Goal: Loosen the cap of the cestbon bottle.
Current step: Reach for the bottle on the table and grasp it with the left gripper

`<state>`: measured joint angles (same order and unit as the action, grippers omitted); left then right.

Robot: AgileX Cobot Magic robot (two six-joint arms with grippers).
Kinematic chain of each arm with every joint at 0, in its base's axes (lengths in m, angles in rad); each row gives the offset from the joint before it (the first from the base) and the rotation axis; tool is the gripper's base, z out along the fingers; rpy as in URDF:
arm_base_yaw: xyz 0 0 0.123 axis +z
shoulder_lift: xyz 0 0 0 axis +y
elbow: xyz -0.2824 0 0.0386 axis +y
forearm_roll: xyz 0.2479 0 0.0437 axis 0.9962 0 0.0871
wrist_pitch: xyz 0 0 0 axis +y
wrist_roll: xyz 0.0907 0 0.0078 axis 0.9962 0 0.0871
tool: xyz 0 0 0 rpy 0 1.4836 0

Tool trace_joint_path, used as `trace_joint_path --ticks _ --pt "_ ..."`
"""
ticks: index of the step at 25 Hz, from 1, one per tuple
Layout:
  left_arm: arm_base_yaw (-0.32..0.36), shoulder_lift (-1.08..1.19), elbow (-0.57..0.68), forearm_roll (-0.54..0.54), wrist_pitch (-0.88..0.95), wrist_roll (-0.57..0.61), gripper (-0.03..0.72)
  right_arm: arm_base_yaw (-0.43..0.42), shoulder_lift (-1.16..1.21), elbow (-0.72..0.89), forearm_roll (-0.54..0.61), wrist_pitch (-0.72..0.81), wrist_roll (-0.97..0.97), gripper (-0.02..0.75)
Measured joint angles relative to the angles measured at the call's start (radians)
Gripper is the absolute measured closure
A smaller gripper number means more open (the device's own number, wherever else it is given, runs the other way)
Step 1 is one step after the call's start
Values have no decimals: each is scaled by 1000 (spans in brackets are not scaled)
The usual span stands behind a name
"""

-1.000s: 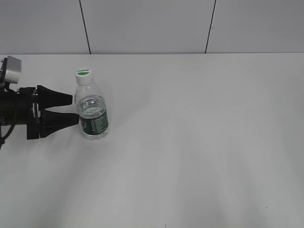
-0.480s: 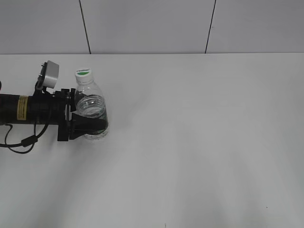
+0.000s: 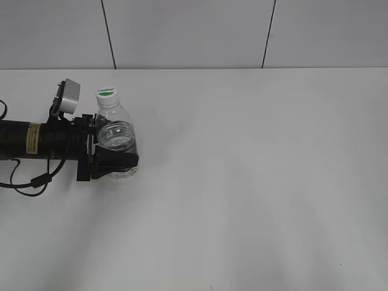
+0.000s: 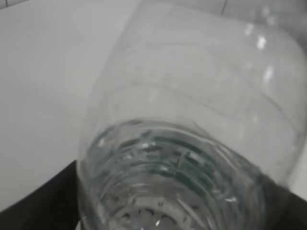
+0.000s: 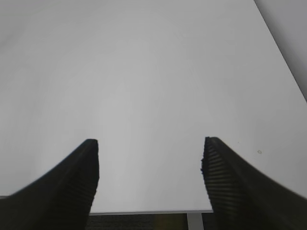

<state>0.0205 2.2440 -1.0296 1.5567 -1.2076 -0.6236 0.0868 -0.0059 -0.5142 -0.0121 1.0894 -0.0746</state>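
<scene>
Clear plastic cestbon bottle (image 3: 117, 145) stands upright on the bench (image 3: 254, 182), left side. The left gripper (image 3: 115, 160) straddles its lower body, jaws apart, not yet closed on it, the cap (image 3: 107, 97) left exposed; the right gripper (image 5: 149, 167) waits spread, empty.

Broad white table (image 3: 254, 182), matte, evenly lit, with soft shadowing toward the near edge. Behind it a pale grey panelled wall (image 3: 188, 33), split by two thin dark vertical seams. In the right wrist view, plain white tabletop ahead of and between the jaws, table edge just below them.
</scene>
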Motion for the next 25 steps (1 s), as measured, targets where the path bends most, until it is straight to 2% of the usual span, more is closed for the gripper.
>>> trace_joint_path --ticks 7,13,25 --pt "0 0 0 -5 0 0 145 0 0 0 0 0 0 221" --pt "0 0 0 -10 0 0 286 0 0 0 0 0 0 221" --pt "-13 5 -7 -17 -2 -3 286 0 0 0 0 0 0 221"
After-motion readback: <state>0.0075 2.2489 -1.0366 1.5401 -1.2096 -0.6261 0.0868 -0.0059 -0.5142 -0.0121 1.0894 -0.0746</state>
